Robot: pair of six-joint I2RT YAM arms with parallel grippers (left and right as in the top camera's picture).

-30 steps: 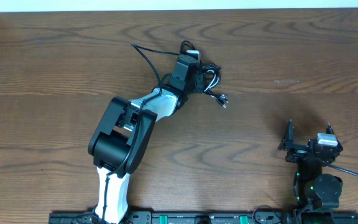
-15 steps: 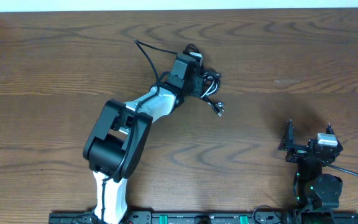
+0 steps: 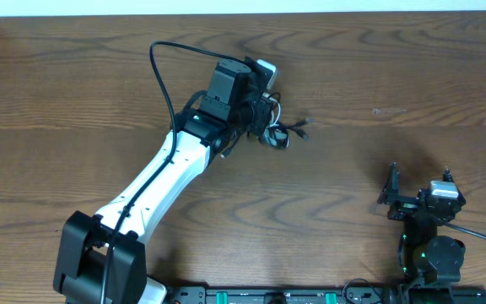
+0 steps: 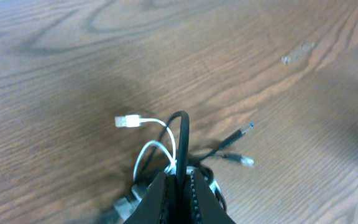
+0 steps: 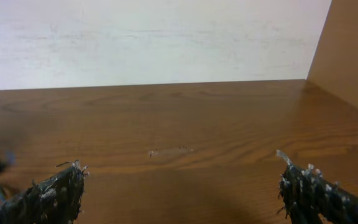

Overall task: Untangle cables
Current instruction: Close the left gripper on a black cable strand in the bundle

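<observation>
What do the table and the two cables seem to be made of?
The table looks like wood or laminate: brown, grained, slightly shiny. The black cable and white cable seem plastic- or rubber-jacketed: smooth, bending in loops.

The left arm (image 3: 154,181) lies slantwise over the left half of the table (image 3: 378,67), from the near edge up to the cables (image 3: 275,133), and it closes the way from that side. The left gripper (image 4: 178,183), clamped on the cables, covers them from above. Loose plugs (image 4: 244,146) stick out to the right. From there to the wide-spread right gripper (image 3: 418,190) the wood is bare.
</observation>
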